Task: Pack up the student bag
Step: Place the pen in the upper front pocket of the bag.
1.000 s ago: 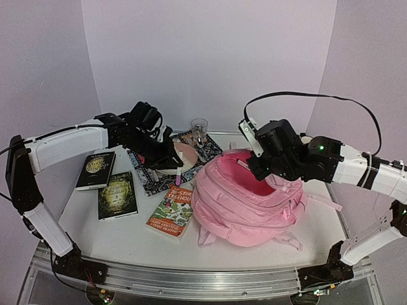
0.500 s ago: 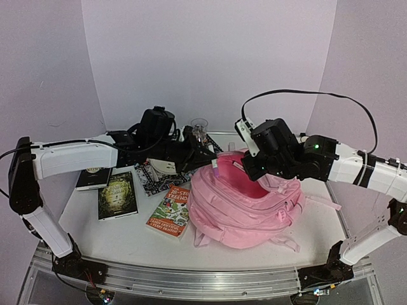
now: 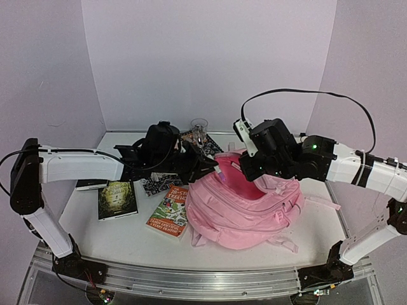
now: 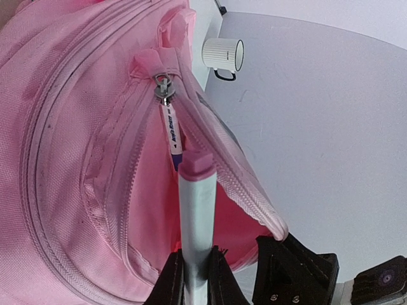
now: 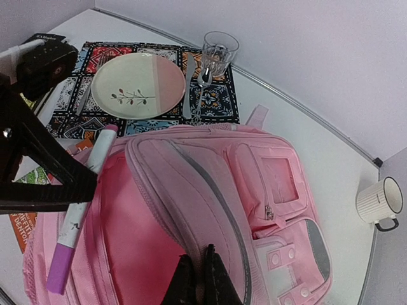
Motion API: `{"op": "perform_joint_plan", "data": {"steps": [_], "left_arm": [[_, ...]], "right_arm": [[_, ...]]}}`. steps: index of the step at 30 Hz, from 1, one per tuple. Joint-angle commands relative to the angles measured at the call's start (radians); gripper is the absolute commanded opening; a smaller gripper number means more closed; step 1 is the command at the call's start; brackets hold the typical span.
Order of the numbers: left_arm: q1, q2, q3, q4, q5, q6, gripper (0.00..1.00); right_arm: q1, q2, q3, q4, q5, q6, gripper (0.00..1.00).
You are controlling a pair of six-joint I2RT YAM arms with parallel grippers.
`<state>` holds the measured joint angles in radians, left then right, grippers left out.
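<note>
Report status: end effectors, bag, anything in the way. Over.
Left end effector shut on marker, tip at bag mouth. Right end effector shut on bag rim, holding it open. Pen inside, just ahead of marker.

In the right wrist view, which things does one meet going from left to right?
From the left: white marker pen, round pale plate, clear drinking glass, white ribbed mug. The pink fabric backpack spans the middle, so I omit it.
</note>
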<state>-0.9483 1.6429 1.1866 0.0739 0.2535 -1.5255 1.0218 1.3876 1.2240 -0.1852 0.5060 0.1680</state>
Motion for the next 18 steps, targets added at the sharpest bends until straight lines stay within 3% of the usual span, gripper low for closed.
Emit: {"op": "perform_joint_plan", "data": {"steps": [1,4,10,18], "left_arm": [[-0.009,0.031,0.023,0.076,-0.056,-0.059,0.00],[-0.016,0.081,0.065,0.077,-0.058,-0.053,0.02],[-0.033,0.169,0.119,0.077,-0.060,-0.040,0.17],[-0.044,0.151,0.137,0.075,-0.088,0.063,0.52]], "right_arm": [[0.004,-0.019,0.062,0.141,0.001,0.028,0.00],[0.004,-0.021,0.055,0.150,-0.016,0.033,0.00],[0.003,-0.025,0.046,0.164,-0.047,0.034,0.00],[0.004,-0.046,-0.004,0.175,-0.069,0.022,0.00]]}}
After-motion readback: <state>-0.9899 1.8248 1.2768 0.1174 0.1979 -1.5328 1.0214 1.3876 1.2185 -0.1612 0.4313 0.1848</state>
